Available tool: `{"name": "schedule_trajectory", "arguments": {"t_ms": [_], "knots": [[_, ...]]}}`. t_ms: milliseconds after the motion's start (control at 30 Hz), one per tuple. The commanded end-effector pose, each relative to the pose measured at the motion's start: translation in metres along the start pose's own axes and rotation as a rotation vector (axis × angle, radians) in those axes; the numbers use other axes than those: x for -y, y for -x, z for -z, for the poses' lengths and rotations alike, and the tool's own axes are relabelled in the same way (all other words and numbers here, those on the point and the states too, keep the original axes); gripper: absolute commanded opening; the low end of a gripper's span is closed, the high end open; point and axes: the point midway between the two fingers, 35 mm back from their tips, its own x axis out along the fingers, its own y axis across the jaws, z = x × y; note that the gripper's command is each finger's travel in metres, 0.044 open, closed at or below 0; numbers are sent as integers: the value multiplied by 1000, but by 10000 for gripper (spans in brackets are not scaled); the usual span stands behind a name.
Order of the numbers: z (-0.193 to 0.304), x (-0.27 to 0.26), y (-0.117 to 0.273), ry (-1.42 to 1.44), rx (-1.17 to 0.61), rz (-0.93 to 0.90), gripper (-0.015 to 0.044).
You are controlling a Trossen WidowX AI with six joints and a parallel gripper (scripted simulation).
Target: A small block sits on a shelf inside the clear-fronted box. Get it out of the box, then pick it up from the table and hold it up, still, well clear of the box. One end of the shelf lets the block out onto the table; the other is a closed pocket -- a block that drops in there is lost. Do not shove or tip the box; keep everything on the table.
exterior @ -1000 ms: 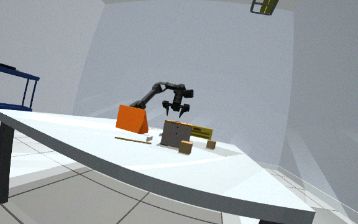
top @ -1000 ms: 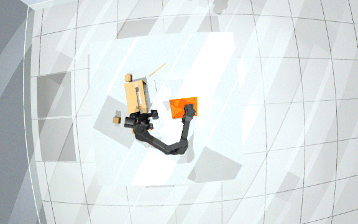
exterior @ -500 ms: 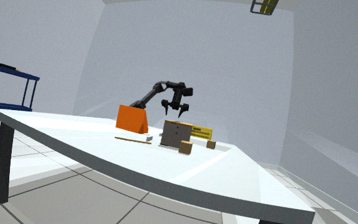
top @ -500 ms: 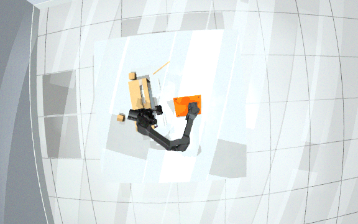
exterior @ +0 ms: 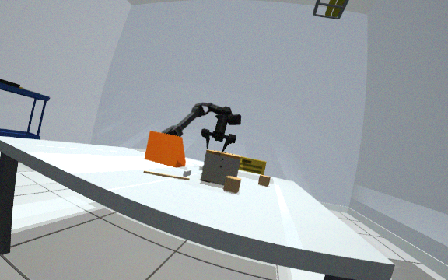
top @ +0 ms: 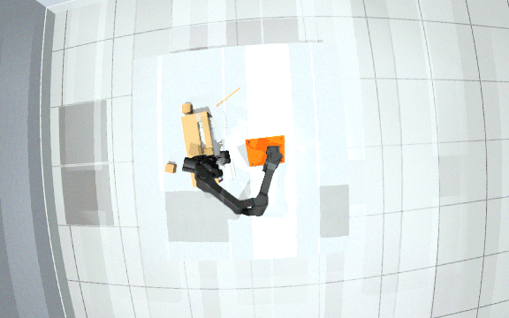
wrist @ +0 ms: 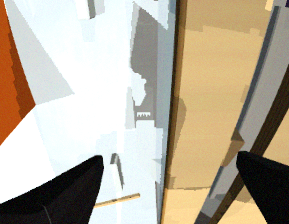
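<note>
My jaws stand wide and empty, the gripper [top: 212,167] [exterior: 215,149] above the box [top: 191,132] [exterior: 220,167] [wrist: 210,100]. I can't make out the small block. I judge I'm still at getting it out: next, find it and the open end, steering clear of the pocket. The stick [top: 228,97] [exterior: 166,175] [wrist: 117,200] lies between box and desk edge [exterior: 193,229] in the exterior view.
</note>
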Motion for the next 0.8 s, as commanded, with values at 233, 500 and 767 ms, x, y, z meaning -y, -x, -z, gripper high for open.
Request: {"name": "schedule_trajectory", "arguments": {"t_ms": [233, 500, 767], "knots": [[-9, 0, -17, -4, 5, 3, 400], [-15, -1, -28, -4, 6, 3, 400], [-22, -3, -39, -4, 8, 3, 400]]}}
